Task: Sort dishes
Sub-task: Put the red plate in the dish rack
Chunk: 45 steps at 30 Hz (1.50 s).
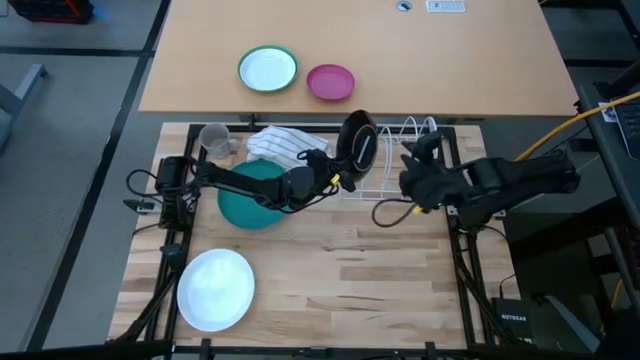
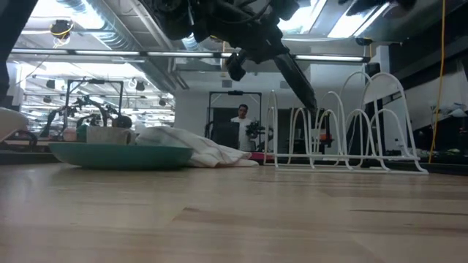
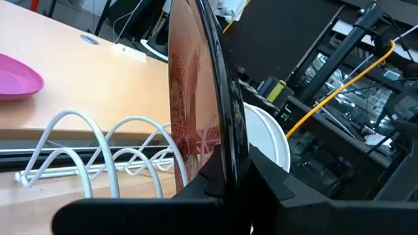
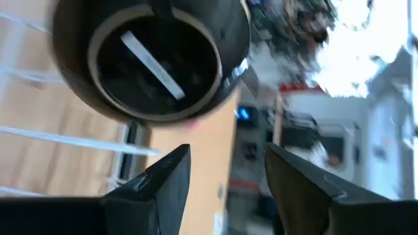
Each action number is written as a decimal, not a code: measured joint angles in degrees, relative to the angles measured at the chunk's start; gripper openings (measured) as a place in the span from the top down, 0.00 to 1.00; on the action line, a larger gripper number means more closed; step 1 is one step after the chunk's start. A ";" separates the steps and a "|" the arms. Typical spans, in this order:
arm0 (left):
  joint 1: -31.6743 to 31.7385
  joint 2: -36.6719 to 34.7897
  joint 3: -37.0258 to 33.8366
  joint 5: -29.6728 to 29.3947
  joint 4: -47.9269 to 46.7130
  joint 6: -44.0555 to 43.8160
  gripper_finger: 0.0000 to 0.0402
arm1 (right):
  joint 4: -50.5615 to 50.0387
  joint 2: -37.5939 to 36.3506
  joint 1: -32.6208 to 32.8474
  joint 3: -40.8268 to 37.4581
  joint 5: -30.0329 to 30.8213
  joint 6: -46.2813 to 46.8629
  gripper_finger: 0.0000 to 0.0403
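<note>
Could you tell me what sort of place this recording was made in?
Most likely a robotics lab or workshop, not a kitchen: the wooden table sits in a metal frame, exposed ceiling ducting shows, and a person stands among equipment racks beyond the wire dish rack.

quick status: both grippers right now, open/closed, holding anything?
Left gripper: closed on the black plate, held on edge over the white wire rack.
Right gripper: open, empty, above the rack.
</note>
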 joint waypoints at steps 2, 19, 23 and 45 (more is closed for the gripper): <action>0.09 0.00 0.00 -0.14 0.02 0.02 0.96 | -0.08 0.00 -2.01 -2.70 3.28 4.75 0.50; 0.13 0.00 0.00 0.14 -0.03 4.11 0.96 | -1.30 -5.44 -27.50 -15.75 1.76 44.97 0.50; 0.15 0.00 0.00 0.73 -0.15 4.92 0.96 | -1.04 -6.08 -30.73 -16.00 0.90 46.18 0.50; 0.04 0.00 0.00 1.78 -0.23 4.82 0.96 | 0.75 2.90 -43.68 -15.79 -17.28 48.13 0.66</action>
